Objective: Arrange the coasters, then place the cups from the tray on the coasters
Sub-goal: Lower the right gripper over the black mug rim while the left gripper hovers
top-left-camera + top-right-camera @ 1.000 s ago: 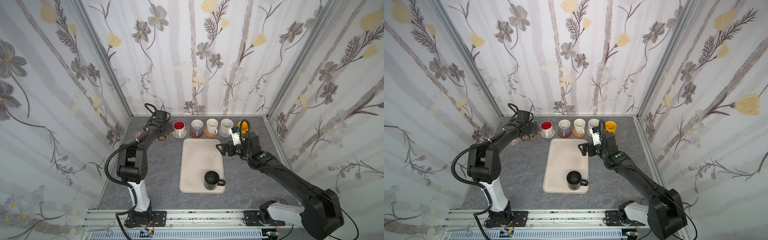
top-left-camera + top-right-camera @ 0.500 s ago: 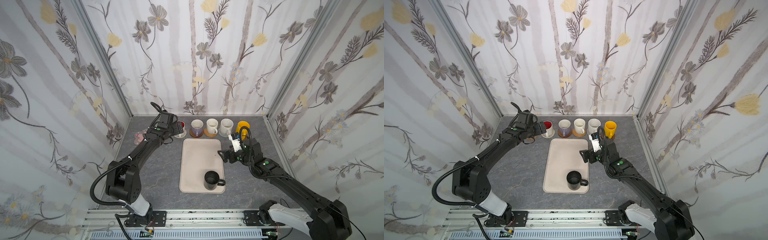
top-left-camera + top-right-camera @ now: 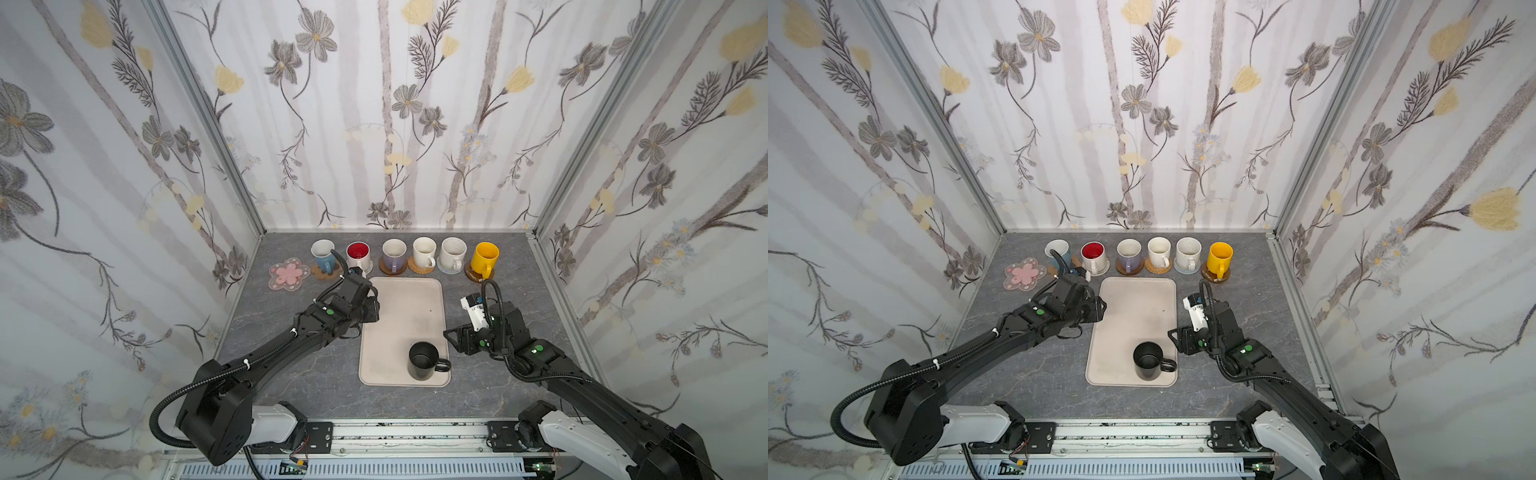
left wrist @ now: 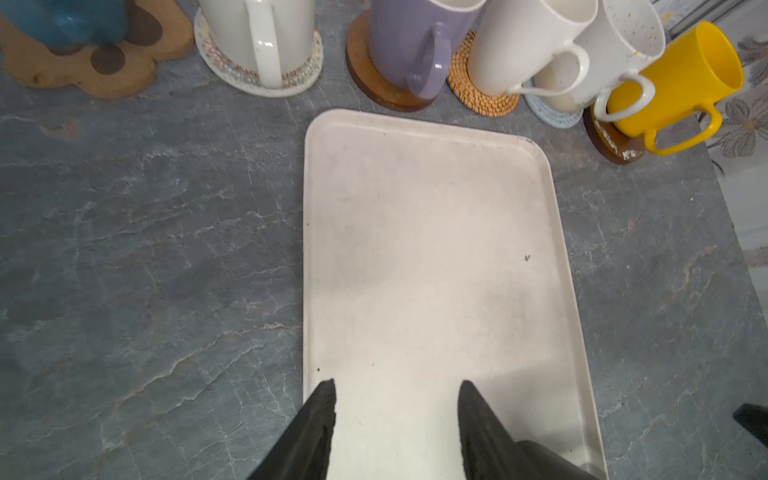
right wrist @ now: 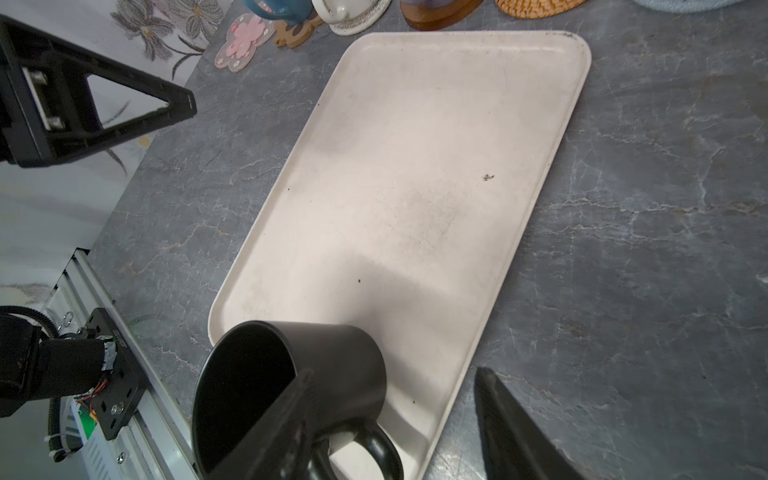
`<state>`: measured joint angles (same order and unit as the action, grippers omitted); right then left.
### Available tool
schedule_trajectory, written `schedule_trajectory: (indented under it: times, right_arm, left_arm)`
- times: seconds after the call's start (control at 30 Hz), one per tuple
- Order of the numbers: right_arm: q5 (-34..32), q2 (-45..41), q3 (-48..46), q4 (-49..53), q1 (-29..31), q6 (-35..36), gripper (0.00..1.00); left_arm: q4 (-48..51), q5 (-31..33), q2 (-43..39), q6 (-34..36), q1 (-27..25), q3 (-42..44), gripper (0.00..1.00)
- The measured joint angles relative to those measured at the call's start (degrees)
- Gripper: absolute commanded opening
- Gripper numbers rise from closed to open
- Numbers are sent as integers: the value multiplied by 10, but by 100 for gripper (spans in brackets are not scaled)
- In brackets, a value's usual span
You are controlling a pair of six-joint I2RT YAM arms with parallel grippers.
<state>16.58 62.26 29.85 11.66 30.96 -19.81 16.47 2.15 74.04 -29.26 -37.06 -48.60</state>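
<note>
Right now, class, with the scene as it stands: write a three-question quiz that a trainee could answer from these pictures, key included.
1. Count: how many mugs stand on coasters in the back row?
2. Which one is on the tray? A the yellow one; B the black mug; C the lavender one.
3. True or false: the pink flower coaster is bare.
Key: 1 six; 2 B; 3 true.
</note>
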Motion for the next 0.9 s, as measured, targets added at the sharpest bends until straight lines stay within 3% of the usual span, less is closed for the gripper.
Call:
schedule_trajectory:
  times: [0.33, 0.43, 0.63, 0.9]
  right_arm:
    - [25, -25, -56, -9, 35, -62, 68]
    - [31, -41, -70, -23, 41, -77, 78]
    - [35, -55, -99, -38, 50, -99, 88]
    - [24, -110, -137, -42, 87, -113, 92]
  left_arm:
    - [-48, -23, -42, -6, -90, 96, 34]
    - [-66, -31, -36, -10, -99, 116, 33]
    - [-105, -28, -4, -24, -101, 127, 32]
    - [-132, -28, 30, -34, -100, 126, 31]
